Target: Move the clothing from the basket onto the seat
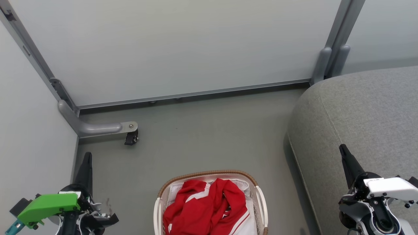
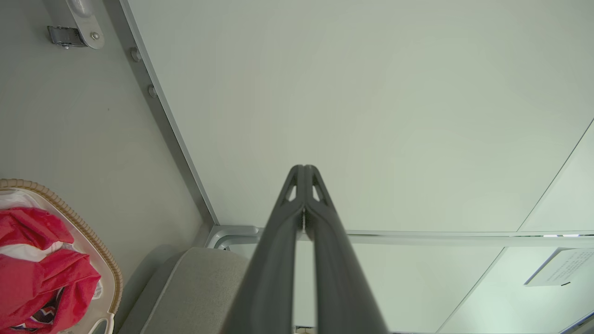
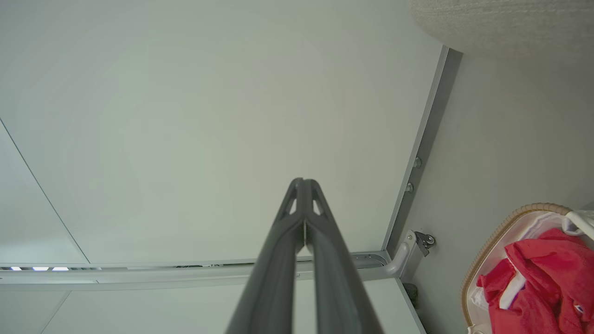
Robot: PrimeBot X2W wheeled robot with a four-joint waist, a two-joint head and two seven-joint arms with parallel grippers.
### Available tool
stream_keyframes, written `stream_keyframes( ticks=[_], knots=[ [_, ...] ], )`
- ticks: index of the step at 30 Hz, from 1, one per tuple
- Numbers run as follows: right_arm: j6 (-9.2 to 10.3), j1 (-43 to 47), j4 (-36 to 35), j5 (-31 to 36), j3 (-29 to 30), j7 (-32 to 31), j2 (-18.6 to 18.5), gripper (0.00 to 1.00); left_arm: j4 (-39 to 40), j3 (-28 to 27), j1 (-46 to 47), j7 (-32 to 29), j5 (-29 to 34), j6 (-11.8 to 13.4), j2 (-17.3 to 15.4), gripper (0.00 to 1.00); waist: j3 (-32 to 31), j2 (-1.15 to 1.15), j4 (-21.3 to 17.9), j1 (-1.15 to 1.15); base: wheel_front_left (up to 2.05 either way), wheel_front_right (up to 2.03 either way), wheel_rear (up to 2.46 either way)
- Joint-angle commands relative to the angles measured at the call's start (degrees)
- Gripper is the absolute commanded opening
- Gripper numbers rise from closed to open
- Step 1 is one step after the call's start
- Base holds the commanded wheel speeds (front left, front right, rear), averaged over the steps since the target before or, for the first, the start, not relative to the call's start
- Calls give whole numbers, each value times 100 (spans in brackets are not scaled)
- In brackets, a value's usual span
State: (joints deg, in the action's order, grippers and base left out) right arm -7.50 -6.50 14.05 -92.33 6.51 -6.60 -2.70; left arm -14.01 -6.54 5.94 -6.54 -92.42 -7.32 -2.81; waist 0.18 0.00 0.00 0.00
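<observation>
Red clothing (image 1: 205,209) with white stripes lies heaped in the white basket (image 1: 260,195) with a brown woven rim, on the floor at the bottom centre of the head view. The clothing (image 2: 37,273) and basket (image 2: 100,260) also appear at the left wrist view's lower left, and the clothing (image 3: 547,283) and basket (image 3: 487,250) at the right wrist view's lower right. The grey seat (image 1: 365,117) fills the right side. My left gripper (image 1: 87,156) is shut and empty, left of the basket. My right gripper (image 1: 343,148) is shut and empty, over the seat's front.
A pale partition wall (image 1: 176,49) closes off the back, with a metal foot and castor (image 1: 131,137) on the grey floor (image 1: 209,137) at the left. Another panel (image 1: 29,130) runs along the left side. The seat (image 2: 195,287) shows at the bottom of the left wrist view.
</observation>
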Motion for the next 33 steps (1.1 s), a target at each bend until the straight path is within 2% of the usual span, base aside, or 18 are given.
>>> stream_keyframes(
  ticks=[1,33],
  knots=[
    [2,63,-15,-18,9,-4,-37,0,7,-4,60,-12,2,-33,-16,0,0,0,0,0,0,0,0],
    [2,64,-15,-18,9,-4,-37,0,7,-4,60,-12,2,-33,-16,0,0,0,0,0,0,0,0]
  ],
)
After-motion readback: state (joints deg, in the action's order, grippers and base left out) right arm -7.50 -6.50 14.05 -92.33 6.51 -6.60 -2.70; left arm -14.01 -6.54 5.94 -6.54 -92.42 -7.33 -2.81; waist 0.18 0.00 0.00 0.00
